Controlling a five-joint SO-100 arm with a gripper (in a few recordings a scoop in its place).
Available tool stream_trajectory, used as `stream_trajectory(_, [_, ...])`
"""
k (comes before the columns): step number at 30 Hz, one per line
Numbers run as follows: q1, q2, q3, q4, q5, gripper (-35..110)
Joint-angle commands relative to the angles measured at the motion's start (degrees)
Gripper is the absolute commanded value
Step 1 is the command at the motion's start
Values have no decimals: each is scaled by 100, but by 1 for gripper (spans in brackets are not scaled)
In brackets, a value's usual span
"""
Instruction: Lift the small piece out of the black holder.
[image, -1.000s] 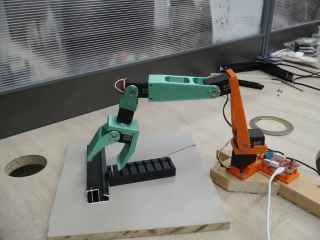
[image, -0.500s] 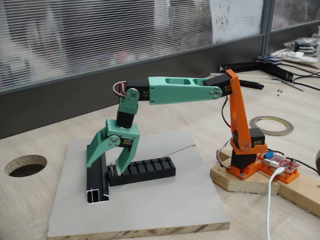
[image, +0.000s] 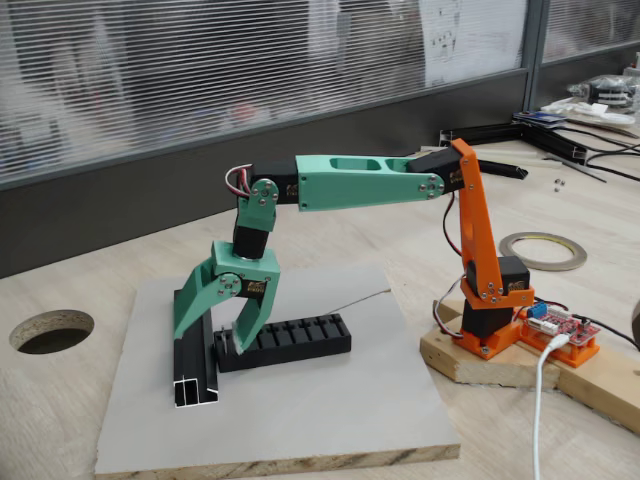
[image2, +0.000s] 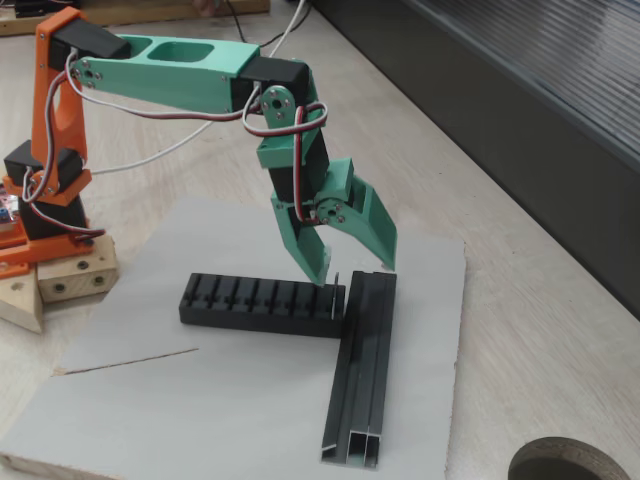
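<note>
In a fixed view from the side, a green and orange robot arm reaches down to a grey board (image: 300, 420) lying on a wooden desk (image: 60, 280). Its green end effector (image: 212, 336) hangs with the fingers spread wide, released and holding nothing, straddling the left end of the black holder (image: 290, 340) — one finger over the holder's end slot, the other over the black channel rail (image: 195, 370) that lies just beside it. The small piece (image: 226, 343) shows as a faint pale sliver standing in that end slot, between the fingers; the wide spread looks meant to let them come down on either side of it. A thin slit runs into the board behind the holder. In the other fixed view, from the opposite side, the open end effector (image2: 353, 276) sits above the corner where the holder (image2: 260, 303) meets the rail (image2: 365, 380). The small piece (image2: 337, 285) stands upright at the holder's right end, just beside the near fingertip and apparently not yet gripped. The holder and rail form an L, which probably keeps the holder from sliding. No readable writing shows in either view.
</note>
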Motion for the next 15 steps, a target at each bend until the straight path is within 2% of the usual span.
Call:
stream_trajectory(1, [-70, 44, -53, 97, 105, 60])
stream_trajectory(15, [-70, -237, -79, 97, 105, 60])
